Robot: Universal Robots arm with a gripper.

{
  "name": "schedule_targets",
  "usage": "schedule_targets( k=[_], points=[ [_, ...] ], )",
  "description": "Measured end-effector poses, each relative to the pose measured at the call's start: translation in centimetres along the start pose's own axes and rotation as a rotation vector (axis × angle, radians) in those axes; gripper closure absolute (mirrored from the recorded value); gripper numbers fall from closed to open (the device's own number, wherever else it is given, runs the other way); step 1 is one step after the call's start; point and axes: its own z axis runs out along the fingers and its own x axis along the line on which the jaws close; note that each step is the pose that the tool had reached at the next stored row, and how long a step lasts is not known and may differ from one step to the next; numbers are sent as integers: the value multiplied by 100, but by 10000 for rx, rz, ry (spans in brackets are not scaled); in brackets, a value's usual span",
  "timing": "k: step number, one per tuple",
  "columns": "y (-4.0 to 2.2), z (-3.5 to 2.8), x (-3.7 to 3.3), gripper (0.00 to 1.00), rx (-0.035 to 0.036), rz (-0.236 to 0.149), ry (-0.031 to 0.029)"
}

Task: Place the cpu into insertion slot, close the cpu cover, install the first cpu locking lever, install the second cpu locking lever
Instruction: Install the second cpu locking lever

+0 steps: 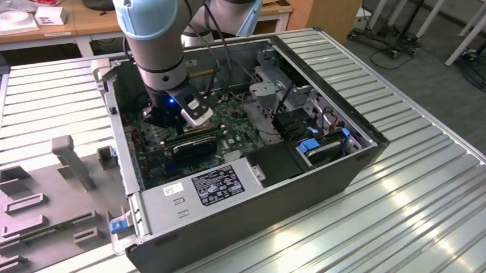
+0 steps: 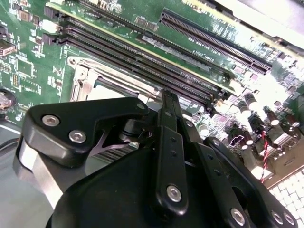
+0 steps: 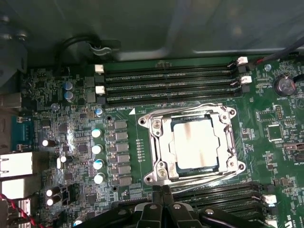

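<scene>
Open case (image 1: 251, 187) lies on the ribbed table (image 1: 425, 187), arm (image 1: 156, 40) reaching down into it. Green board (image 3: 71, 137) fills the case floor. Gripper (image 1: 176, 116) hangs low over the board, just beside the slot (image 3: 192, 145) at its 6 o'clock in the first wrist view; fingers (image 2: 168, 111) pressed together, holding nothing. Cover (image 3: 159, 142) lies flat around the cpu (image 3: 195, 143), seated in the slot. Wire levers run along the cover's edges.

**What stays out of sight**

In the exterior view the arm (image 1: 156, 51) hides the socket. In the second wrist view the gripper (image 2: 164, 102) body masks most of the cover (image 2: 90, 80). In the first wrist view the picture's edge cuts off the gripper; its fingers' state is unclear.
</scene>
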Motion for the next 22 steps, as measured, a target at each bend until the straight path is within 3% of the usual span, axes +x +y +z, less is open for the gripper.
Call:
schedule_targets(
  k=[3, 9, 10, 12, 13, 20, 22],
  points=[
    [-2, -1, 14, 89, -79, 1, -48],
    [-2, 0, 18, 89, -89, 0, -53],
    [-2, 1, 18, 89, -84, 7, -1],
    [-2, 4, 16, 89, -70, 52, 257],
    [-3, 4, 16, 89, -68, 56, 287],
    [-2, 4, 12, 89, -65, 58, 306],
    [0, 6, -1, 89, -54, 70, 383]
  ],
)
